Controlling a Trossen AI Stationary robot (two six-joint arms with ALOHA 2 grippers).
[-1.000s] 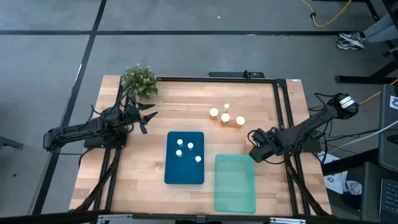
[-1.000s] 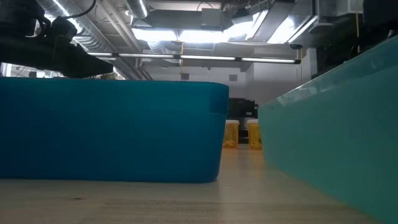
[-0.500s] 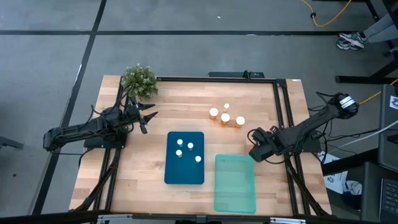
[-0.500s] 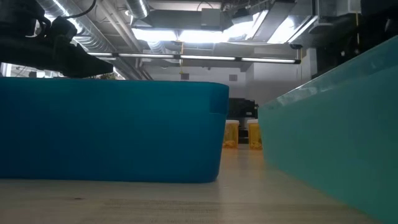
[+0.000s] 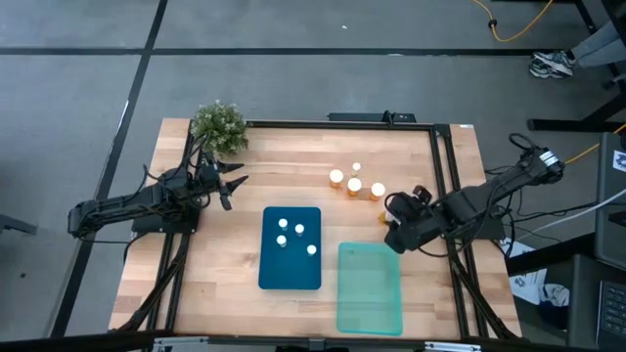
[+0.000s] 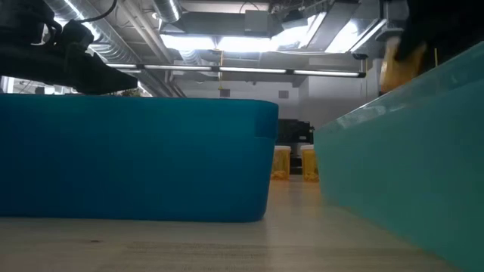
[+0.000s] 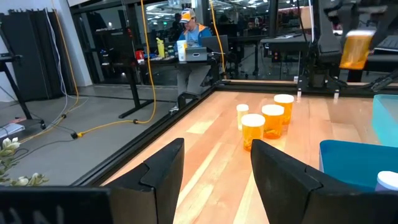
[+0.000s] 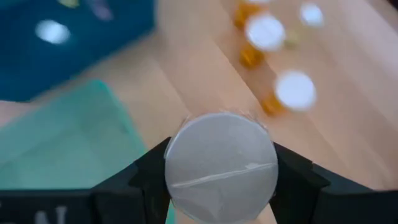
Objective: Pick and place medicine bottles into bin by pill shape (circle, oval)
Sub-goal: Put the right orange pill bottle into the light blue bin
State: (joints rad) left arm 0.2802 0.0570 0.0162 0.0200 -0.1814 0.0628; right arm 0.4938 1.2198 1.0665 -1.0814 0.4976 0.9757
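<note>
Medicine bottle, white cap up and body upright, sits clamped between the right gripper fingers — lifted just beyond the far corner of the teal bin. The blue bin lies farther off. The left gripper waits with fingers apart near the plant — well away.

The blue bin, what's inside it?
Four small bottles with white caps stand inside the blue bin. From above only their caps show, so the pills inside can't be seen.
</note>
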